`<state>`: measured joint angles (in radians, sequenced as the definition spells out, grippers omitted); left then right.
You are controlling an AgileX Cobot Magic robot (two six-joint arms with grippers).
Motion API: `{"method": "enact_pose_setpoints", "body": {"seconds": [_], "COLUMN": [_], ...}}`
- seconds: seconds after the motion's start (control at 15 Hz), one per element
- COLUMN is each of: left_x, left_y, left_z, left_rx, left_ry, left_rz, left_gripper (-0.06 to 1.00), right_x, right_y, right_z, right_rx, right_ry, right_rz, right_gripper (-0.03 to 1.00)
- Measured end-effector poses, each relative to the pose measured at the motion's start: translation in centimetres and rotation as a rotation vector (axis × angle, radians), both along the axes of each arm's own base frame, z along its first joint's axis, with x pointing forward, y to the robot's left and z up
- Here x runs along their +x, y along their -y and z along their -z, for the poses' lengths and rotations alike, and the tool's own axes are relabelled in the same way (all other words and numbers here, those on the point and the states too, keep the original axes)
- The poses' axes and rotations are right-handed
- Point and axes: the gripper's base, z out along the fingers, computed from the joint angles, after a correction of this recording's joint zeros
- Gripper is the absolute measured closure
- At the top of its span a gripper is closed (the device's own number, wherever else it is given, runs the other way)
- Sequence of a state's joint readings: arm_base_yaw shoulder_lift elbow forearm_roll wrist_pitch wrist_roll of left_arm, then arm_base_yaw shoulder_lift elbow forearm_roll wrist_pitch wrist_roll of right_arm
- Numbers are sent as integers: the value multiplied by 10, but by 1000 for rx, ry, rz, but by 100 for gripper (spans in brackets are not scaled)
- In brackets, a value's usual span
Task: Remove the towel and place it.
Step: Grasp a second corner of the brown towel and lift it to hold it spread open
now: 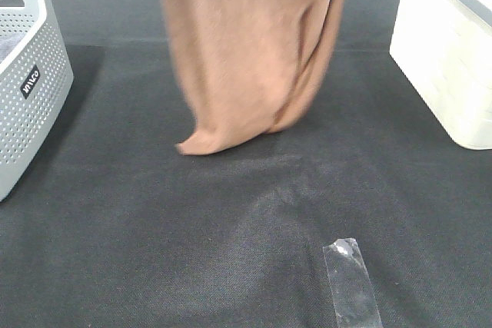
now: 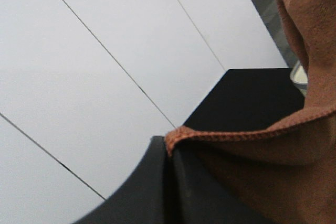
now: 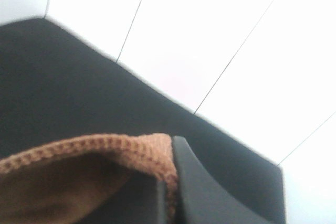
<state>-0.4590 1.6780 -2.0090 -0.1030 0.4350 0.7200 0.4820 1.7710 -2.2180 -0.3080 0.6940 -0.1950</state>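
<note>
Okay so, progress check: I'd call this roughly the halfway mark. The towel [image 1: 246, 51] is up off the desk [image 1: 154, 228], hanging in a long drape in the middle toward the far side, with its top out of the overhead shot. Its lowest corner dangles right at the desk surface. It's a bit blurry there, so I can't tell if it's brushing the black cloth or just clear of it.

Both wrist views show the grip pretty well. The left fingers [image 2: 142, 187] are clenched on the stitched edge of the towel at one corner, and the right fingers [image 3: 194, 182] are pinched shut on the stitched hem at their end too. So it's a two-handed hold, with nothing let go.

My read is that the "remove" part is basically done, and the "place" part hasn't happened at all, since the towel isn't resting anywhere. There's a grey basket [image 1: 31, 90] at the left edge and a white bin [image 1: 446, 59] at the far right, both well apart from the towel. Either could be where it goes, but I honestly can't say which. There's also a clear strip [image 1: 352, 282] lying near the front, which looks unrelated.
</note>
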Motion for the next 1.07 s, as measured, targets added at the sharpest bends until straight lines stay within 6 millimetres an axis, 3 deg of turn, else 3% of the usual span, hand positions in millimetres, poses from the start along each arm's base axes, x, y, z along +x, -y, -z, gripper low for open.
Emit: {"method": "enact_pose_setpoints", "body": {"seconds": [0.27, 0.6, 0.87, 1.07], "left_x": [14, 34, 60, 84], "left_y": [3, -3, -9, -5], "left_z": [-5, -1, 13, 32], "left_rx": [-6, -40, -97, -189], "left_ry": [198, 322, 394, 509], "left_rz": [-48, -93, -130, -145], "left_gripper": [94, 94, 94, 94], "right_x": [5, 9, 38, 64], "right_y": [2, 2, -14, -6], "right_z": [-9, -20, 4, 16], "right_rx": [20, 106, 129, 216], "right_ry": [125, 243, 266, 297], "right_rz": [42, 57, 11, 13], "right_gripper": [97, 97, 97, 97]}}
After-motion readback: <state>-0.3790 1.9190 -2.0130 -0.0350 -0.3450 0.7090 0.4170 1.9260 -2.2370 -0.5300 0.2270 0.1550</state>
